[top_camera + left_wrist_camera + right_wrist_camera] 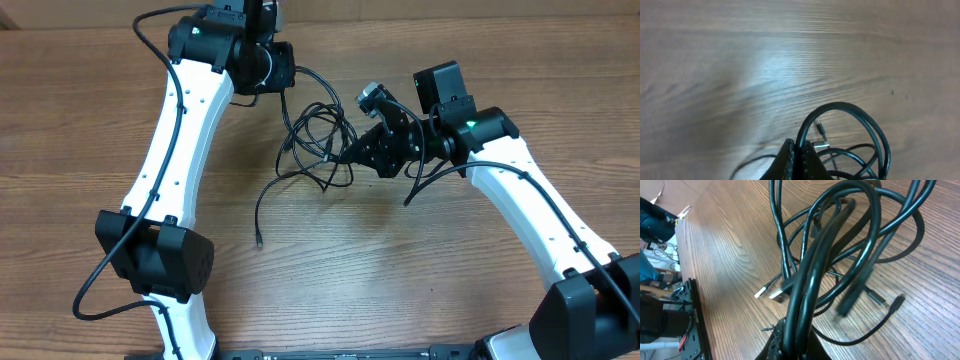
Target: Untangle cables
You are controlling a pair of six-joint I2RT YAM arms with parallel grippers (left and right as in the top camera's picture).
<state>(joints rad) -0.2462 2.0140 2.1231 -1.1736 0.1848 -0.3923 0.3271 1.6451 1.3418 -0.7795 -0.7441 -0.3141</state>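
The cables (318, 140) hang as a loose black tangle of loops above the wooden table between my two arms. One free end (259, 240) trails toward the front. My left gripper (289, 73) sits at the tangle's far-left side. In the left wrist view, my left gripper (800, 151) is shut on two strands whose loops arch up to the right, beside a small metal plug (821, 145). My right gripper (346, 154) is at the tangle's right edge. In its wrist view, my right gripper (799, 336) is shut on two strands of the cables (840, 240), and plug ends (771, 293) hang above the wood.
The white left arm (175, 130) runs down the left side and the white right arm (540, 210) down the right. Each carries its own thicker black wire (440, 176). A black frame (690, 315) marks the table's edge in the right wrist view.
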